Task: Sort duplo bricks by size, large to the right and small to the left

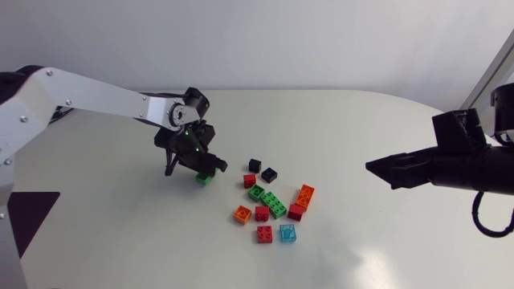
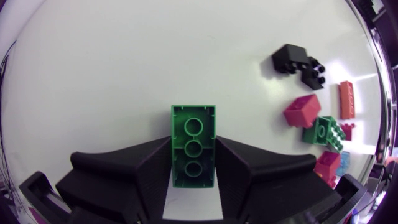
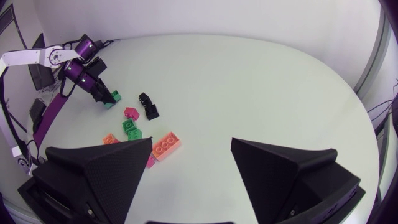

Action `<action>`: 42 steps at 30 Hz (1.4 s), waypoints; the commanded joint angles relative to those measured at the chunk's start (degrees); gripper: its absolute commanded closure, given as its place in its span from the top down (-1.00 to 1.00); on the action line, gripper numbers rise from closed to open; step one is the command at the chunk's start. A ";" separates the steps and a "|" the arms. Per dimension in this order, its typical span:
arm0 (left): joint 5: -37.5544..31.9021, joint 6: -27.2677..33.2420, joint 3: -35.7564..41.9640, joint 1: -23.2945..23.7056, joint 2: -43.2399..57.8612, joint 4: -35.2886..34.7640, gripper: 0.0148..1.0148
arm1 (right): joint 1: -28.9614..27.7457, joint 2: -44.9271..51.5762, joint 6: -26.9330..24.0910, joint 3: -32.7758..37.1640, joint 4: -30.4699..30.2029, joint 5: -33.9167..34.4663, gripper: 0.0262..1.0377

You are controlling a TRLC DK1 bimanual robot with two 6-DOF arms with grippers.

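Left claw clamped on a long green plastic duplo brick, held just left of the mixed heap of loose bricks at mid-table; right claw spread wide, empty. Risk: the fingers pinch one end only, so the brick may swivel or slip. No bins or trays visible

On the white desk lies a loose cluster: black bricks at twelve o'clock, an orange brick at three, a light-blue brick at six, and a long green brick centred.
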 commanded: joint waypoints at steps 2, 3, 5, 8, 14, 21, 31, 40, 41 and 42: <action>6.14 5.69 -0.93 -2.49 -6.88 -2.92 -0.68 | -4.00 2.98 -1.31 2.80 -3.29 -6.51 0.45; 7.81 6.92 -1.10 -3.11 -8.20 -3.44 -0.68 | -5.23 4.12 -1.31 3.68 -4.78 -9.32 0.45; 9.57 9.82 -2.07 -5.39 -11.27 -3.71 -0.68 | -7.34 7.02 -1.66 5.43 -7.68 -13.45 0.45; 12.47 13.42 -5.76 -10.31 -17.25 0.25 -0.67 | -10.86 12.38 -2.28 8.51 -12.69 -18.82 0.45; 8.60 15.27 -9.45 -22.62 -20.33 8.24 -0.67 | -15.87 22.76 -9.75 14.05 -25.26 -31.21 0.38; 5.44 17.20 -9.63 -30.18 -17.69 14.31 -0.67 | -15.17 32.25 -21.26 18.97 -41.17 -38.77 0.16; 5.44 17.46 -7.26 -31.32 -16.55 14.75 -0.67 | -6.64 34.36 -19.42 17.30 -40.55 -40.52 0.16; 5.52 17.20 -7.26 -32.55 -17.43 15.10 -0.66 | 0.30 36.73 -10.71 17.12 -31.59 -37.36 0.16; 5.52 17.20 -7.26 -32.64 -17.51 15.10 -0.66 | 0.74 37.35 -10.36 17.21 -31.24 -37.10 0.16; 5.52 17.20 -7.26 -32.73 -17.60 15.19 -0.66 | 1.27 37.87 -10.10 17.39 -30.97 -37.10 0.16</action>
